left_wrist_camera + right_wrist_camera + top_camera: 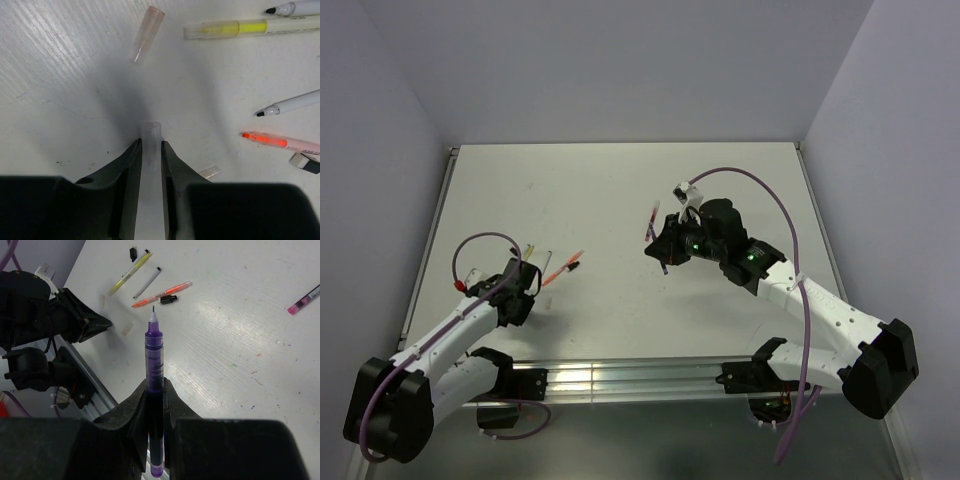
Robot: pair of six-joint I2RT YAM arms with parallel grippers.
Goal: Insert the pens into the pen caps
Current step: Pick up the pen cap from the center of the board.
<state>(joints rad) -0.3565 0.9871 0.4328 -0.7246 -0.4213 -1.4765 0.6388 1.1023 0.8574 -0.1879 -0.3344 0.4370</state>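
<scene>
Left gripper (pixel 151 144) jaws pinch clear cap (pixel 151 131), free end sticking out ahead. Right gripper (pixel 155 382) clamps purple pen (pixel 153 340), nib ahead of jaws. Overhead: grippers well apart; line nib coaxial with cap opening before pushing.

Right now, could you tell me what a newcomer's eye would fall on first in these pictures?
The purple pen stands out, clamped in the right end effector near the table's middle, its fine tip uncapped. Next, the clear cap sits between the left end effector's fingers, with a yellow pen and an orange pen loose beside it.
</scene>
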